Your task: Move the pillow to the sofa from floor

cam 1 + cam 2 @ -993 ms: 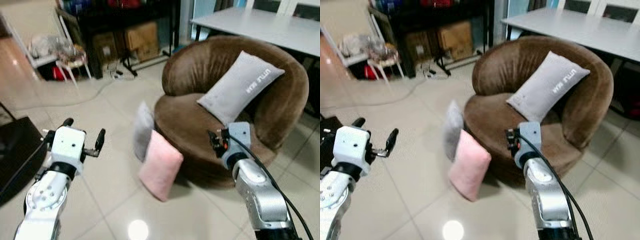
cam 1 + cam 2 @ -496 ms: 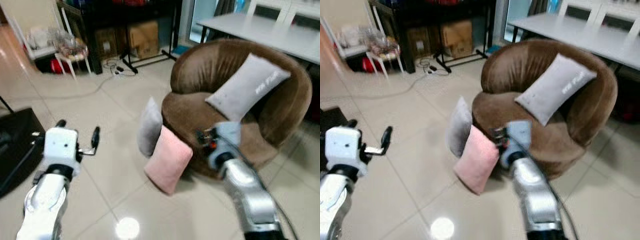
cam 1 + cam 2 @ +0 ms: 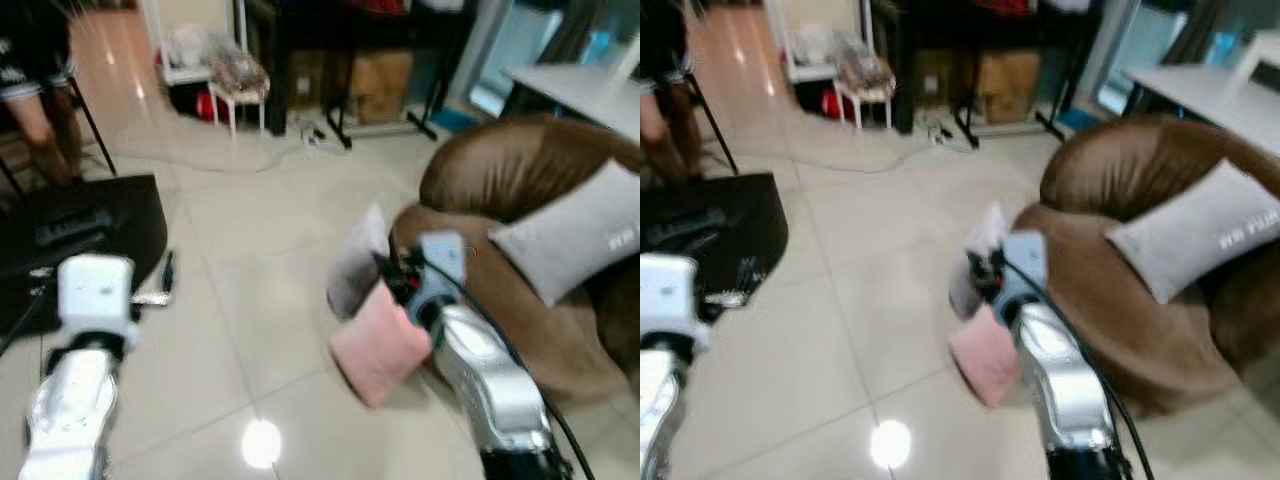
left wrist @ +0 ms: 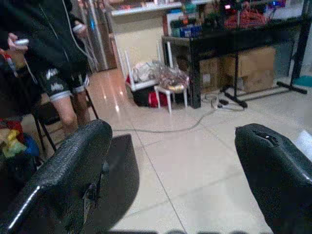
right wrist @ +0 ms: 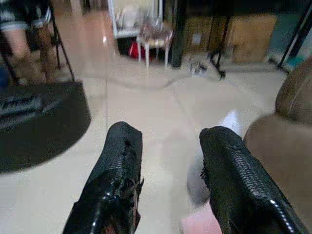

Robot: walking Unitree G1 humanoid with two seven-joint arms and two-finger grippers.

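The tiled floor (image 3: 250,300) spreads across the room, blurred in the head views. On it stands the brown round sofa (image 3: 520,190), the landmark here, with a grey pillow (image 3: 580,240) leaning against its backrest. A white surface (image 3: 590,85) stands behind the sofa. Well away from the sofa, across the open floor, lies a black case (image 3: 90,235), and a person (image 4: 53,53) in dark shorts stands beyond it. Farther back from the sofa are a dark shelf unit with cardboard boxes (image 3: 375,80) and a small white stool (image 3: 235,85).

Against the sofa's front, on the floor, leans the pink pillow (image 3: 380,345), with a second grey pillow (image 3: 355,265) propped just behind it, also against the sofa.

The right end effector (image 5: 168,180) hovers just beside the sofa's front edge, above the two floor pillows, its black fingers (image 5: 114,180) spread apart with nothing between them. The left end effector (image 4: 173,170) is held up well apart from the sofa, near the black case, its fingers likewise spread wide and empty.
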